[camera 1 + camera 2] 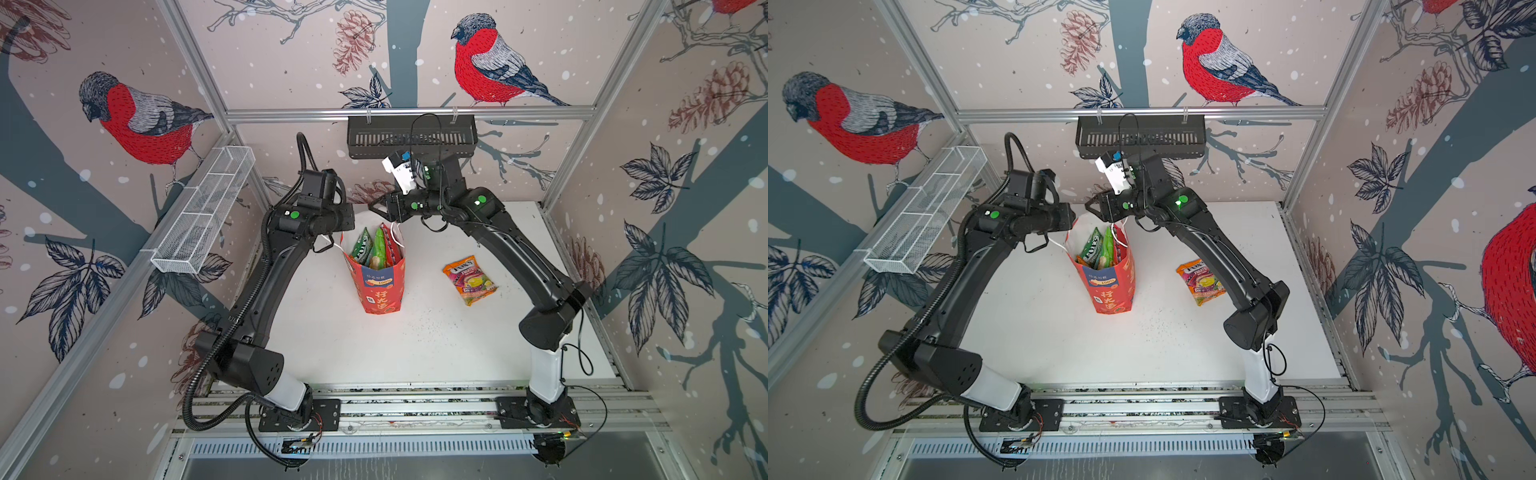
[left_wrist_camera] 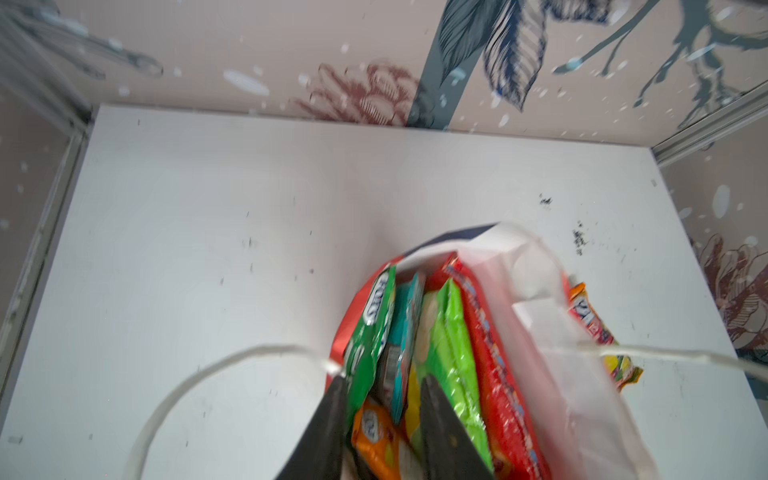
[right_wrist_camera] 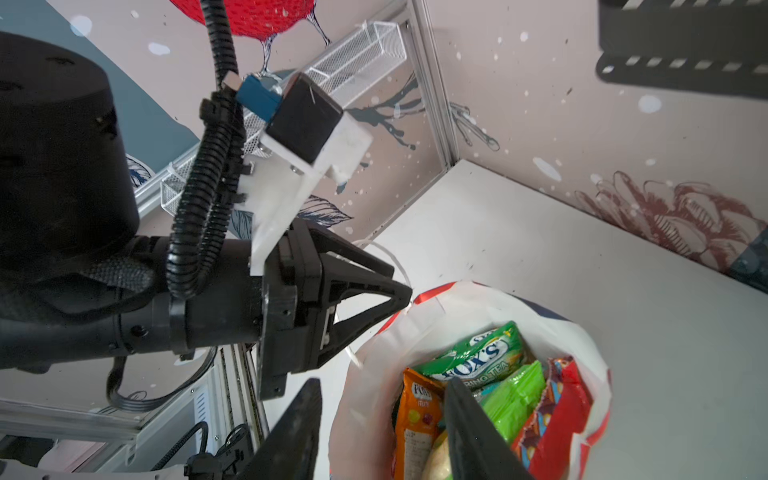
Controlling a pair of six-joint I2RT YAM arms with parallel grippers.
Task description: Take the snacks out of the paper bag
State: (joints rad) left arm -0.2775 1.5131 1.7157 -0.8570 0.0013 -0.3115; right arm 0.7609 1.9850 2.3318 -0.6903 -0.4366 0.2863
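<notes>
At the far left a white wire basket point(image 1: 203, 208) hangs on the wall, well apart from everything else. My left gripper point(image 2: 384, 380) is at the left rim of the paper bag point(image 1: 380, 291), just beside a white cord handle point(image 2: 187, 386). Its jaws are partly open, with one finger point(image 2: 328, 428) outside the bag wall and the other over the snacks. I cannot tell if they press anything, because this view is blurred.

The paper bag stands upright near the middle of the white table point(image 1: 332, 332). Its long axis is vertical, its mouth points up and its blue panel faces my bases. The snacks stand on end inside, with their top edges pointing up: a green Fox's packet point(image 3: 478, 353), a green chip bag point(image 2: 451, 332) and a red packet point(image 2: 494, 357). The left wrist view shows also a teal packet point(image 2: 405, 328) between the two green ones. The right wrist view shows an orange Fox's pack point(image 3: 415, 415) clearly.

My right gripper point(image 1: 375, 209) hangs above the bag's far rim, jaws partly open, holding nothing. Behind it a black slotted tray point(image 1: 411, 137) hangs on the back rail.

To the right, a loose orange packet point(image 1: 469, 280) lies flat on the table, well apart from the bag. Its long axis runs from far-left to near-right. Only the top left view shows it whole, while the left wrist view shows only a part of it behind the bag.
</notes>
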